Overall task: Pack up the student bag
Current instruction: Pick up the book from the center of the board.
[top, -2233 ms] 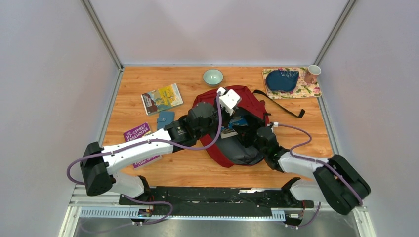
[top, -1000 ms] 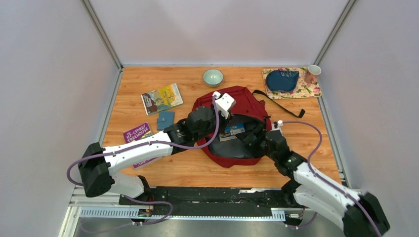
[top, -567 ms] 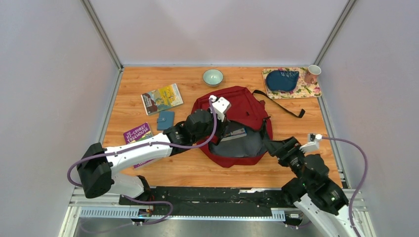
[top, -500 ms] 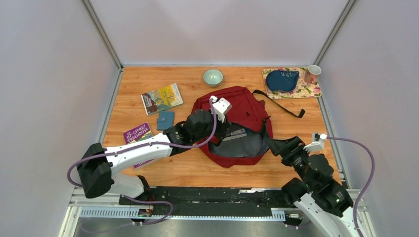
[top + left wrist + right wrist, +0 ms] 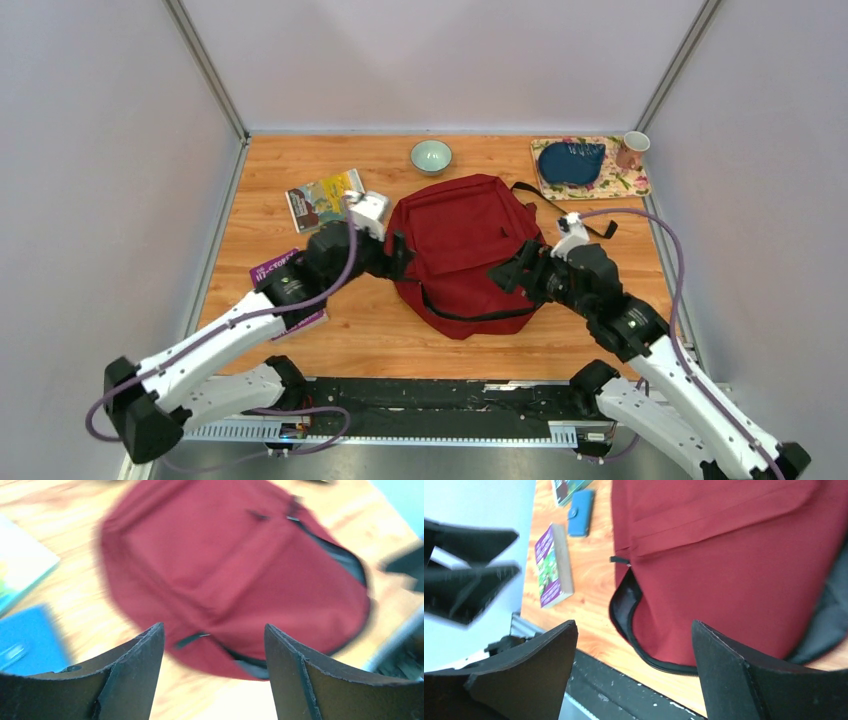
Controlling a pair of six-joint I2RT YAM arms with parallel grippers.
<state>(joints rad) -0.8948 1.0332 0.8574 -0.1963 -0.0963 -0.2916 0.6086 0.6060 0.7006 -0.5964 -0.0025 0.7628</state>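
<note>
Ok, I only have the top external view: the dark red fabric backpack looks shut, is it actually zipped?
Observer: No. On the right wrist view the dark red fabric backpack gapes along its black zipper trim, with grey lining showing.
Operator: Is either arm holding anything?
Observer: The left fingers are spread with nothing between them.
Operator: And the right?
Observer: The right fingers are apart and empty too.

One red backpack (image 5: 462, 240) between left gripper (image 5: 212, 626) and right gripper (image 5: 634, 622), two books (yellow-green book (image 5: 325, 198), purple book (image 5: 551, 562)) and one blue wallet (image 5: 580, 512) beside the left, one bowl (image 5: 431, 156), one floral mat (image 5: 625, 182), one blue pouch (image 5: 570, 162), one cup (image 5: 630, 150) beyond both.
</note>
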